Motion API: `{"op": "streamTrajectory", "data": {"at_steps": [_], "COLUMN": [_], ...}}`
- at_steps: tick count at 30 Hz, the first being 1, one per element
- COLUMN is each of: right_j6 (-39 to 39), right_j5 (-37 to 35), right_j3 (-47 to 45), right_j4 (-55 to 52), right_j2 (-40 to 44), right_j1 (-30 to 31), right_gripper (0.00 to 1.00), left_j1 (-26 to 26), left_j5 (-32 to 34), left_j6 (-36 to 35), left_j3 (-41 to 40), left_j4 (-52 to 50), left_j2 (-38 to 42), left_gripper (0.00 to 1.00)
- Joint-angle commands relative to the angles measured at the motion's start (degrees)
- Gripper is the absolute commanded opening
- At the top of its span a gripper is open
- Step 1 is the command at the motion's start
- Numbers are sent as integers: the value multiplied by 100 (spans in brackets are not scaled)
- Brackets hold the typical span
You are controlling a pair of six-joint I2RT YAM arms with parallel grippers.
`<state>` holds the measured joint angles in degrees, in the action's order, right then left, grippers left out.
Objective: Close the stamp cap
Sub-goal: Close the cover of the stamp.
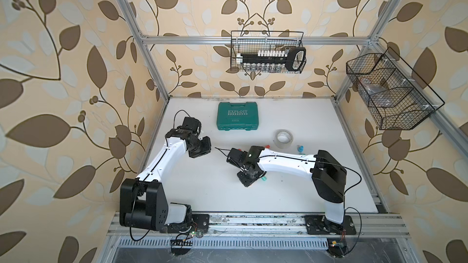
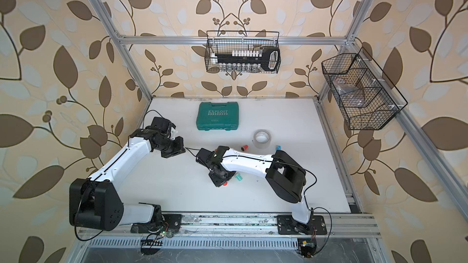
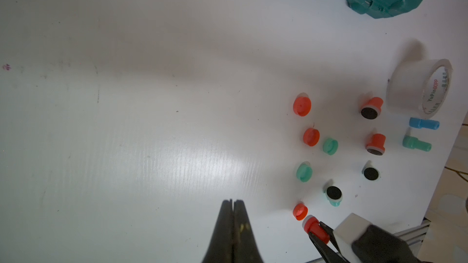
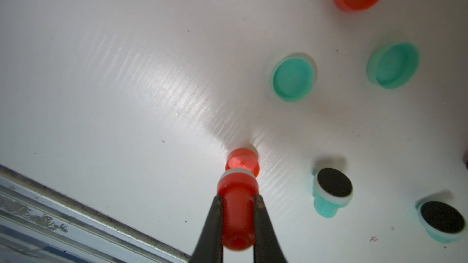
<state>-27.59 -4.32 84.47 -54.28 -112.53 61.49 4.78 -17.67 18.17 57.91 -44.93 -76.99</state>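
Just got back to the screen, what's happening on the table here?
The right gripper has a red stamp clamped by its handle in its jaws, stamping end right at a loose red cap on the white table; the cap does not look seated yet. The left gripper hovers shut and empty. Uncapped green stamps and loose green caps lie nearby.
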Motion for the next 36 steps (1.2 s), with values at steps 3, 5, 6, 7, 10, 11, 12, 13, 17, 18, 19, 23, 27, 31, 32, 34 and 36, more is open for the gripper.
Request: {"op": "streamTrajectory", "data": {"at_steps": [3, 5, 6, 7, 10, 11, 12, 13, 17, 18, 19, 23, 27, 31, 32, 34, 36], "right_j6": [92, 104, 107, 109, 123, 123, 129, 132, 137, 148, 147, 158, 171, 196, 198, 212, 227], "right_j5": [-92, -109, -122, -139, -182, -185, -184, -182, -194, -208, -210, -215, -160, 44, 108, 263, 455], "right_j3": [28, 8, -5, -14, -47, -59, -62, -73, -111, -108, -114, -124, -136, -126, -138, -139, -129], "right_j4": [-51, -22, -17, -4, 15, 36, 32, 29, 40, 45, 50, 41, 34, -12, -28, -46, -66], "right_j2": [-225, -251, -259, -269, -291, -296, -304, -317, -346, -356, -375, -440, -492, -533, -533, -525, -524], "right_j1": [44, 47, 46, 47, 44, 47, 45, 44, 38, 38, 35, 29, 29, 29, 29, 28, 27], "right_gripper": [0, 0, 0, 0, 0, 0, 0, 0, 0, 0, 0, 0, 0, 0, 0, 0, 0], "left_j1": [-47, -47, -47, -42, -46, -47, -47, -45, -44, -42, -46, -45, -45, -47, -46, -46, -40], "left_j5": [-123, -131, -142, -141, -163, -167, -167, -174, -180, -175, -176, -190, -190, -193, -193, -193, -193], "left_j6": [-87, -90, -86, -86, -86, -89, -88, -86, -87, -86, -86, -87, -98, -99, -97, -97, -100], "left_j3": [-8, -8, -8, -8, -7, -8, -8, -8, -7, -8, -8, -8, -8, -3, -6, -8, -8], "left_j4": [1, 1, 3, 1, 4, 10, 10, 9, 12, 10, 10, 8, 10, 1, 1, 4, 1], "left_j2": [61, 53, 54, 44, 38, 33, 27, 31, 19, 18, 18, 11, 2, -1, -4, -3, -13], "left_gripper": [1, 1, 1, 1, 1, 0, 0, 0, 0, 1, 1, 0, 1, 0, 0, 1, 1]}}
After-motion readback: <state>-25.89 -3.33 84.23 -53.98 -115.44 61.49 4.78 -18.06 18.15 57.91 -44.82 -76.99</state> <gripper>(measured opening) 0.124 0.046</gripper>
